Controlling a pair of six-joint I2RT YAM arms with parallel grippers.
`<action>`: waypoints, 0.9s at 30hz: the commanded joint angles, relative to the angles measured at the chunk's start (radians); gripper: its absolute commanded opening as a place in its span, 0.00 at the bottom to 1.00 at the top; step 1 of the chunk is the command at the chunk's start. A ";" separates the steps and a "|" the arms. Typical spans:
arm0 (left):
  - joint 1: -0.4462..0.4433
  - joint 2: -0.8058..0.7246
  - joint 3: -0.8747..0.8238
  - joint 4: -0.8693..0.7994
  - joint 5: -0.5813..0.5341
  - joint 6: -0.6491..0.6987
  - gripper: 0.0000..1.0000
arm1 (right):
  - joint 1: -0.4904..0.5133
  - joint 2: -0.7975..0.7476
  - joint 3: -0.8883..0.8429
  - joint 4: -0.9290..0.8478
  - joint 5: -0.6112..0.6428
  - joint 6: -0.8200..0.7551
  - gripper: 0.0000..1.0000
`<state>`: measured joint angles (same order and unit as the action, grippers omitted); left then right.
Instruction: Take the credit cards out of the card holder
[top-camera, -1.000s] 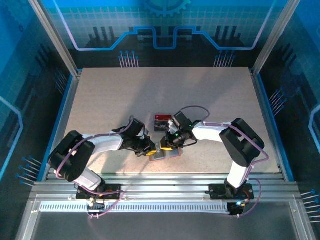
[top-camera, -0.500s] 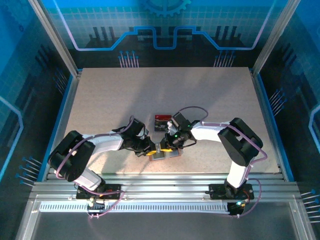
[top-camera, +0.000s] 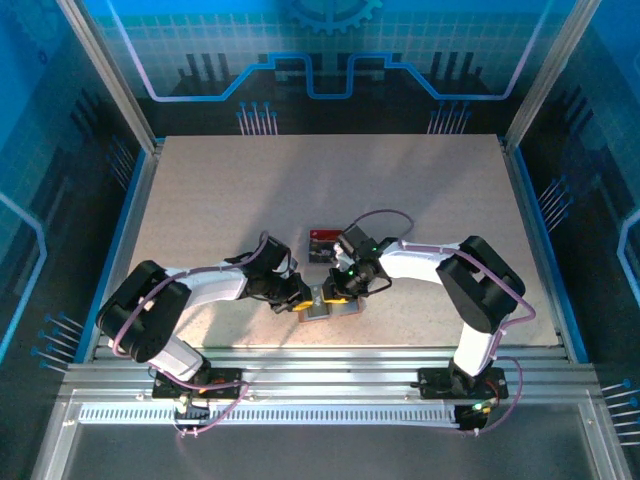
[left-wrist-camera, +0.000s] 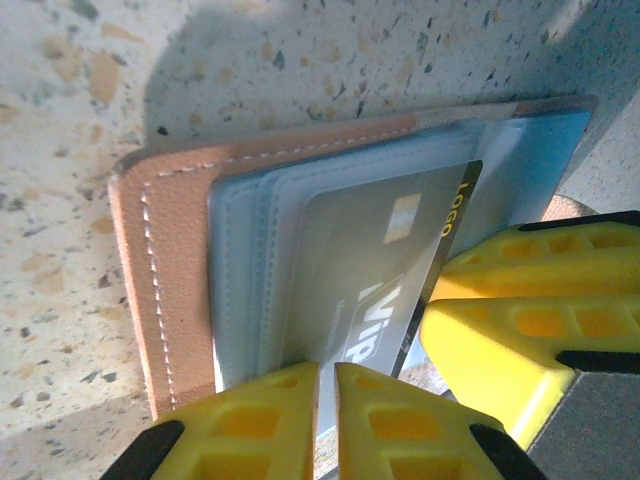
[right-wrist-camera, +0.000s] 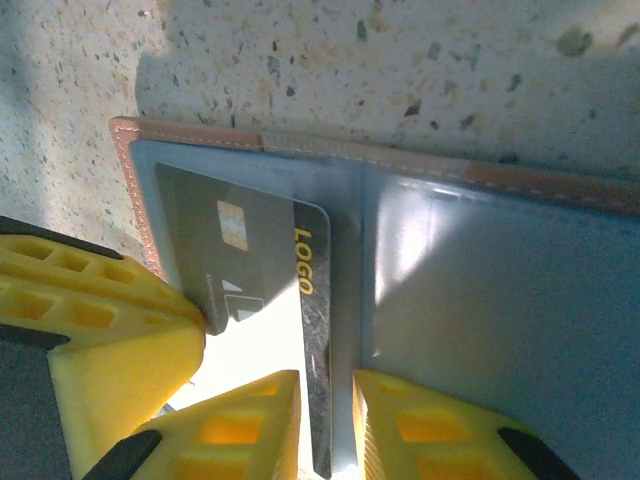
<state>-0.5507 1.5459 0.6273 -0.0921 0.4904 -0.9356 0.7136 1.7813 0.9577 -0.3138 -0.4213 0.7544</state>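
On the speckled surface (top-camera: 220, 200), seen from above, the left arm reaches in from the lower left of the frame toward the centre. Its claw, the left claw (left-wrist-camera: 327, 400), shows in its own wrist view as two yellow fingers at the bottom edge, pressed almost together. The near edge of the card holder (left-wrist-camera: 165, 260) runs into the thin slit between them, so the claw is pinching the holder.

The holder lies open and flat on the surface, just below the middle of the overhead frame and between the two claws. Its salmon-pink cover with pale stitching frames the blue-grey pockets.

A grey credit card (left-wrist-camera: 360, 270), bearing a chip and the word "LOGO" in gold, sticks partly out of a pocket and overlaps the holder's inner face.

Just above the holder in the overhead view lie a red card and a dark card together, apart from both claws.

To the right, the right claw (right-wrist-camera: 325, 410) is partly open over the grey card's edge. In its wrist view the card's thin edge stands between the two yellow fingers at the bottom of the frame. One of the left claw's fingers (right-wrist-camera: 100, 330) lies just beside it, at the lower left. The right arm bends back toward the lower right of the overhead frame.
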 joint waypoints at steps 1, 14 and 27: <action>0.006 0.013 0.021 -0.029 -0.008 0.020 0.13 | 0.010 -0.041 0.013 -0.040 0.027 -0.008 0.21; 0.006 0.005 0.022 -0.031 -0.009 0.019 0.13 | 0.018 -0.025 -0.031 0.081 -0.090 0.048 0.21; 0.006 0.006 0.020 -0.031 -0.009 0.018 0.13 | 0.020 0.017 -0.035 0.049 -0.051 0.022 0.21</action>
<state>-0.5507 1.5459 0.6273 -0.0921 0.4904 -0.9356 0.7208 1.7828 0.9283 -0.2272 -0.4892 0.7887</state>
